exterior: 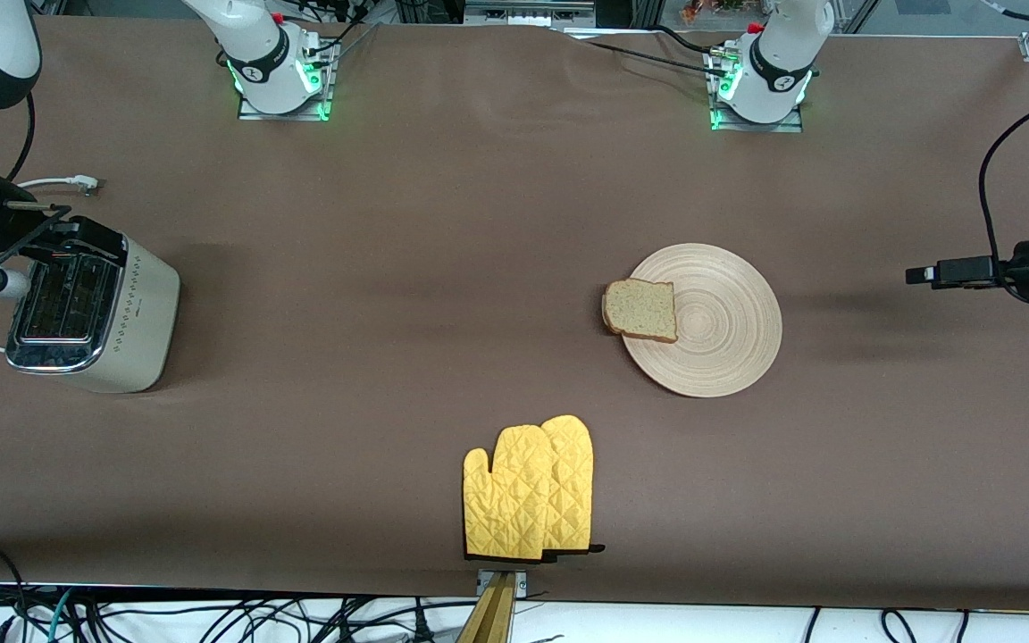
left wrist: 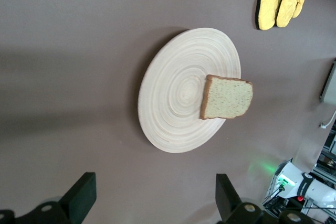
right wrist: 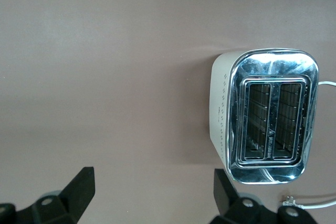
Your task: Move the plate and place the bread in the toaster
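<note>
In the front view, the plate (exterior: 706, 320) lies on the brown worktop (exterior: 443, 268) toward the left arm's end. The bread (exterior: 640, 309) rests flat on the plate's rim, on the side toward the right arm's end, its edge jutting slightly past the rim. The toaster (exterior: 95, 313) stands at the right arm's end, slots up. A pair of yellow oven mitts (exterior: 530, 489) lies nearer to the camera than the plate.

The left claw (exterior: 921, 275) hangs over bare worktop at the left arm's end, well apart from the plate; the right claw (exterior: 41, 234) hangs over the toaster.

In the left wrist view, the left claw (left wrist: 156, 198) has its fingers (left wrist: 81, 195) spread apart and empty, with the plate and bread below.

In the right wrist view, the right claw (right wrist: 152, 195) also stands wide and empty, and the toaster's two slots are empty.
</note>
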You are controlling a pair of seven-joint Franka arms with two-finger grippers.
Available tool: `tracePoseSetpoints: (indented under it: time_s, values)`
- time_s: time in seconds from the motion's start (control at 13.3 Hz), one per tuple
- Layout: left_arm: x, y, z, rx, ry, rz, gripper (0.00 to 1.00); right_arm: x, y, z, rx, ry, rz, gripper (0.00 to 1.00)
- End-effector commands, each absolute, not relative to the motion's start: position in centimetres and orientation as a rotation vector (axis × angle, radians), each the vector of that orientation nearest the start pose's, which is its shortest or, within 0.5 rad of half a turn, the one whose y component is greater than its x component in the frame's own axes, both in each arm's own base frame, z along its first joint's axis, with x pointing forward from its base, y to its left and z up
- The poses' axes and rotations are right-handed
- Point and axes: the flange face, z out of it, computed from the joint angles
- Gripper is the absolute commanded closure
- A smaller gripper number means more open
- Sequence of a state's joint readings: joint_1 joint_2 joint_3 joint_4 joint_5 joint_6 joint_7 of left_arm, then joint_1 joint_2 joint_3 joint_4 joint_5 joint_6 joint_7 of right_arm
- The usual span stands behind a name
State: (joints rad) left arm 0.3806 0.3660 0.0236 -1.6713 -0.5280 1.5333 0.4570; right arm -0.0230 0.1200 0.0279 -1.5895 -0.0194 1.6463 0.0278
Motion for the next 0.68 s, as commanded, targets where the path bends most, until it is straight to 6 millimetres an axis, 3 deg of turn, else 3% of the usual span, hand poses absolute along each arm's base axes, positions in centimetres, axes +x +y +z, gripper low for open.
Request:
tracePoseSetpoints:
  time_s: [0.0,0.23,0.6]
  values:
    - [56.6,21.3,31.7,2.267,-0.032,-0.157,0.00,59.4,0.0,55.8,-3.145,0.047,0.103,0.00]
    - [55.9,21.1,24.7,2.124,-0.015,-0.146,0.00,59.3,1.1,55.4,-3.129,0.023,0.118,0.00]
    - [53.4,17.4,16.1,1.922,-0.028,0.028,0.00,60.0,2.4,53.8,-3.130,0.001,0.147,0.00]
